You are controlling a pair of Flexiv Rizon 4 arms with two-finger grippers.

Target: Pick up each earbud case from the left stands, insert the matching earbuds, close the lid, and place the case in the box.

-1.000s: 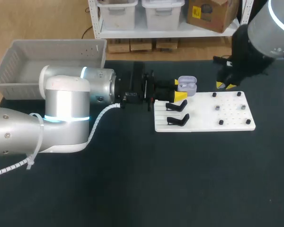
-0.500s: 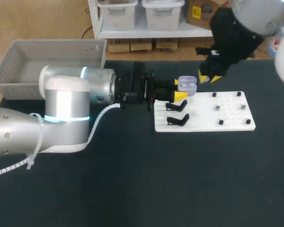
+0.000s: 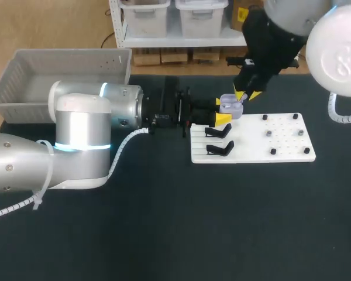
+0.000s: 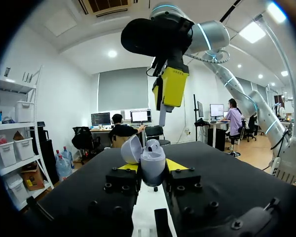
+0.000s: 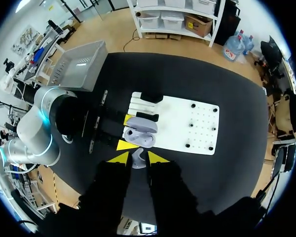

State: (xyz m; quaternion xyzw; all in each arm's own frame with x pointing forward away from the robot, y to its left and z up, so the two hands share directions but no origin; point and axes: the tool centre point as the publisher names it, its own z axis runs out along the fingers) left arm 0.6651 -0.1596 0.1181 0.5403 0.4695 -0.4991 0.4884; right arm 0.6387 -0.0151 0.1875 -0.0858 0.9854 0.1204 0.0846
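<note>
Since a second ago the right arm [image 3: 333, 41] has moved a short way left from the far edge of the flat white plastic board [image 3: 251, 153] to its far left corner, while the left arm [image 3: 76, 137] has stayed put.

Well to the left of the board, at the far edge of the black table [image 3: 164, 234], sits the grey perforated plastic basket [image 3: 23, 88]. The left arm lies level between basket and board. The left gripper [image 3: 221, 111] reaches over the board's left edge, its jaws clamped from two sides on the pale grey earbud case [image 3: 231, 106]. The case is held upright above the board's far left corner with its rounded lid hinged open. Just below it on the board's left strip stand two black angled stands [image 3: 220, 132], both bare.

Directly over the open case hangs the right gripper [image 3: 244, 95], pointing down, its jaws closed on a small white earbud [image 5: 138, 162]. In the left wrist view the earbud's stem hangs below the yellow finger, just above the case's opening and not touching it; another earbud already sits in the case.

On the board's right half, six small dark pegs [image 3: 269, 133] stand in two rows, well apart from the case.
</note>
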